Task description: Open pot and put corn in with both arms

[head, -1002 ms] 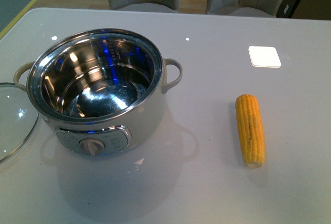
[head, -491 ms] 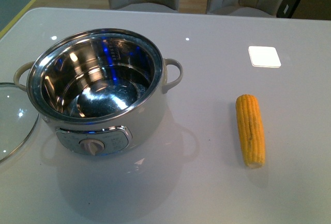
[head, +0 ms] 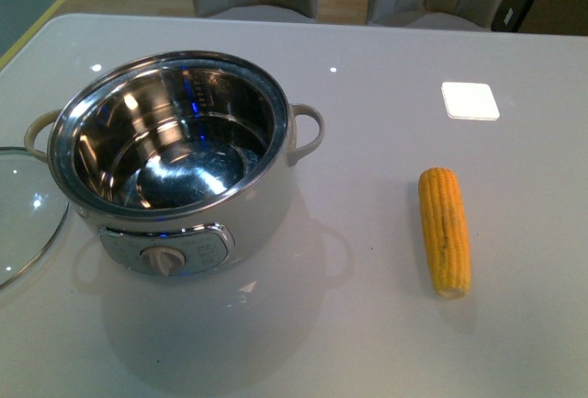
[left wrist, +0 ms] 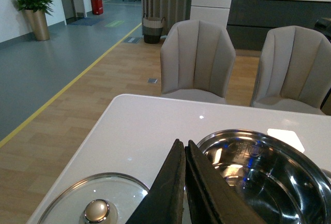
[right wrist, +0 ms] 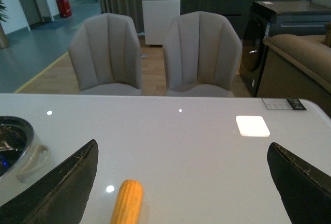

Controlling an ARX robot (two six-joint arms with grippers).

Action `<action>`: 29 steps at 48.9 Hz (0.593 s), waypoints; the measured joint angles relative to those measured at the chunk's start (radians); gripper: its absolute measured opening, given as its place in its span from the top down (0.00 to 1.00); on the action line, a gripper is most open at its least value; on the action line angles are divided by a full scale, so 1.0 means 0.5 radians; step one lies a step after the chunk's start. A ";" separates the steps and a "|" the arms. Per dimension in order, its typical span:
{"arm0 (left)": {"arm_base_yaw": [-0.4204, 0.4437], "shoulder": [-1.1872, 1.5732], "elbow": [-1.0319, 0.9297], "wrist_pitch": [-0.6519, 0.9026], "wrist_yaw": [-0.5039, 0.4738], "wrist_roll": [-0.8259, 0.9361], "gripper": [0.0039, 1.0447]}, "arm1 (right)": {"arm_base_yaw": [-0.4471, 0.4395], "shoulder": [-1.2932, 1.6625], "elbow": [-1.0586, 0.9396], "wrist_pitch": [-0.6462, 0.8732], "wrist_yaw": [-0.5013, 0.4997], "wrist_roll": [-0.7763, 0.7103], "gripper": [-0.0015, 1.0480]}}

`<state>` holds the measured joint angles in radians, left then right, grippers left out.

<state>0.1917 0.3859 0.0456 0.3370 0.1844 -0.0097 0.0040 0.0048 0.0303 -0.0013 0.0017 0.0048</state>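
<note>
Since the lid [head: 23, 210] is off, the pot [head: 266, 205] is open. The corn [head: 445, 231] waits on the tabletop [head: 367, 343] at the pot's 3 o'clock. Left gripper [left wrist: 184, 146] is pressed together, right gripper [right wrist: 182, 146] is wide apart.

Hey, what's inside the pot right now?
Nothing visible: the pot shows only its bare steel bowl with reflections. The near inner wall is hidden behind the rim. The corn lies outside it.

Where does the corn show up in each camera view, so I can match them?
Front view: the corn lies right of the pot, on the table.
Left wrist view: not in it.
Right wrist view: the corn lies between the open right claw fingers.
Shared landmark: the pot, its handle edging into the right wrist view.
</note>
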 joint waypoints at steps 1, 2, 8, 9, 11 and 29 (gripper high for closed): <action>-0.008 -0.009 -0.002 -0.008 -0.011 0.000 0.97 | 0.000 0.000 0.000 0.000 0.000 0.001 0.08; -0.023 -0.026 -0.004 -0.022 -0.024 0.001 0.97 | 0.000 0.000 0.000 0.000 0.000 0.000 0.08; -0.102 -0.110 -0.066 -0.026 -0.099 0.002 0.97 | 0.000 0.000 0.000 0.000 0.001 0.000 0.08; -0.117 -0.124 -0.066 -0.034 -0.119 0.002 0.97 | 0.000 0.000 0.000 0.000 0.000 0.001 0.08; -0.206 -0.170 -0.066 -0.083 -0.245 0.003 0.97 | 0.000 0.000 0.000 0.000 -0.001 0.000 0.08; -0.378 -0.441 -0.066 -0.343 -0.369 0.005 0.97 | 0.000 0.000 0.000 0.000 0.002 0.001 0.08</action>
<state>0.0025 0.1654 0.0128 0.1658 -0.0002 -0.0074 0.0040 0.0048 0.0303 -0.0013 0.0025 0.0051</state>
